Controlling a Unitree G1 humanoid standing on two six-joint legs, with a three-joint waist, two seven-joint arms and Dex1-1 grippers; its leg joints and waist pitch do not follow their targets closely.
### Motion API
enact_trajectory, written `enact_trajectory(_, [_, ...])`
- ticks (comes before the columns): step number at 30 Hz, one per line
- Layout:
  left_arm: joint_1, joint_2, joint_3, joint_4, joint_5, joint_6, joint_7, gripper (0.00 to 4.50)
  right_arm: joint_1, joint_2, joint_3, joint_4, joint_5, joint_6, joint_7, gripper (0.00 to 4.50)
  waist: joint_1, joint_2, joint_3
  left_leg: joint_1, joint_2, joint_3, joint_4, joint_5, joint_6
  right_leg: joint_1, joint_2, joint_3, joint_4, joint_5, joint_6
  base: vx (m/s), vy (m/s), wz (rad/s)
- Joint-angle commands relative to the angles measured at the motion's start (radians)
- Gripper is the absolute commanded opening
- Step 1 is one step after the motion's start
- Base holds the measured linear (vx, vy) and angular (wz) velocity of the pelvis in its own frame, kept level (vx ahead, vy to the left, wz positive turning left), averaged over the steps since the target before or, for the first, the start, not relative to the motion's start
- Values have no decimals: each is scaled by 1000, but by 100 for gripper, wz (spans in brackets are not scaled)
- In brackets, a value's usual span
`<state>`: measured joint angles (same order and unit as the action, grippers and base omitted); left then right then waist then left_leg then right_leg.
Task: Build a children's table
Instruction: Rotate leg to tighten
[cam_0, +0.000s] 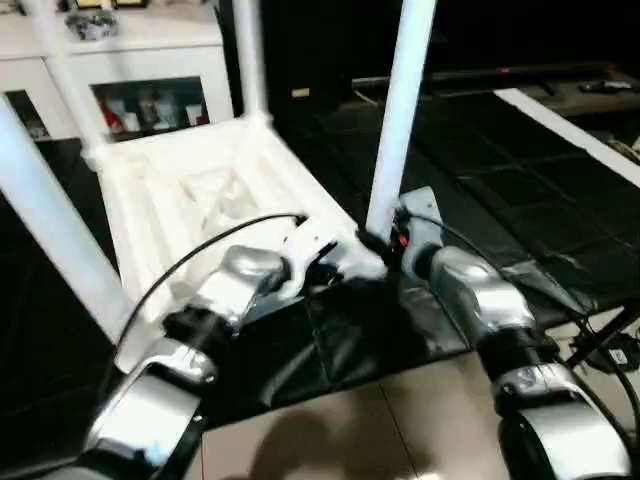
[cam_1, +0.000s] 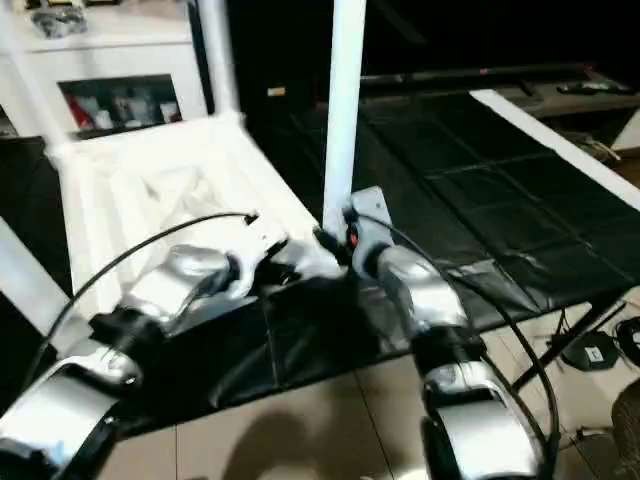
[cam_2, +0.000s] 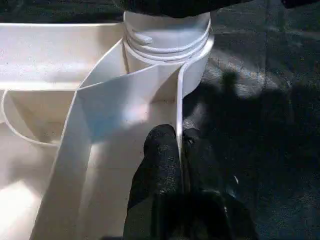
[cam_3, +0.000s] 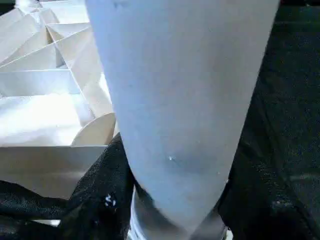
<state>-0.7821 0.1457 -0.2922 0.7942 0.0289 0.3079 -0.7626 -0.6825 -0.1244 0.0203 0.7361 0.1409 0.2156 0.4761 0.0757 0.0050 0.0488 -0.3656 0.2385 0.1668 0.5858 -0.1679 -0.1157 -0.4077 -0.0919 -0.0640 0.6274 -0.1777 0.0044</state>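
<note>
Your tabletop (cam_0: 190, 190) lies ribbed underside up on the black worktop (cam_0: 520, 190), with legs standing in its corner sockets. Your left gripper (cam_2: 172, 150) has its jaws clenched on the thin side wall of the tabletop, just beside the near corner socket (cam_2: 167, 42). To its right, your right gripper (cam_0: 385, 245) grasps the base of the upright leg (cam_0: 400, 110) in that socket.
</note>
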Motion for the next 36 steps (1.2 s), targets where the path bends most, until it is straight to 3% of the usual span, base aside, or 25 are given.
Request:
enact_trajectory(1, [-21, -39, -17, -39, -11, -37, -22, 0, 13, 90, 61, -1, 5, 20, 63, 272, 7, -5, -71, -2, -25, 16, -63, -192, 20, 56, -28, 27, -80, -157, -216, 0, 0, 0])
enact_trajectory(7, [1, 3, -40, -47, 4, -37, -94, 0, 45, 52, 59, -32, -2, -2, 95, 321, 3, -3, -68, 1, -23, 15, -68, -234, 16, 57, -30, 28, -85, -207, -213, 0, 0, 0])
enact_trajectory(8, [6, 15, -40, -49, 2, -43, -115, 0, 57, 26, 65, -41, -7, -13, 108, 327, 1, -16, -68, 0, -23, 17, -67, -231, 19, 57, -30, 28, -87, -207, -212, 0, 0, 0])
enact_trajectory(9, [13, 28, -46, -56, 2, -63, -142, 0, 71, 4, 66, -57, -3, -17, 132, 335, 7, -8, -69, 3, -20, 17, -66, -212, 26, 57, -33, 29, -85, -187, -215, 0, 0, 0])
enact_trajectory(11, [24, 47, -54, -67, 2, -86, -190, 0, 95, -31, 66, -87, 4, -20, 181, 359, 12, -6, -70, 3, -19, 17, -66, -192, 31, 58, -31, 30, -80, -145, -225, 0, 0, 0])
enact_trajectory(15, [45, 108, -85, -90, -1, -115, -343, 0, 167, -148, 78, -188, 34, -64, 402, 391, 24, -4, -73, 11, -17, 21, -62, -181, 50, 57, -28, 31, -75, -62, -249, 0, 0, 0])
enact_trajectory(18, [50, 142, -105, -102, -9, -170, -437, 0, 186, -203, 84, -220, 50, -83, 511, 413, 31, -6, -71, 4, -16, 20, -63, -188, 59, 62, -30, 29, -72, -64, -258, 0, 0, 0])
enact_trajectory(28, [56, 216, -162, -133, -29, -268, -715, 0, 186, -298, 112, -260, 138, -73, 819, 413, 58, -7, -72, 11, -9, 23, -62, -201, 61, 55, -32, 29, -69, -87, -270, 0, 0, 0])
enact_trajectory(36, [52, 225, -196, -132, -11, -321, -785, 0, 174, -335, 180, -233, 118, -67, 984, 338, 67, -7, -70, 10, -8, 22, -63, -214, 49, 54, -36, 29, -71, -118, -267, 0, 0, 0])
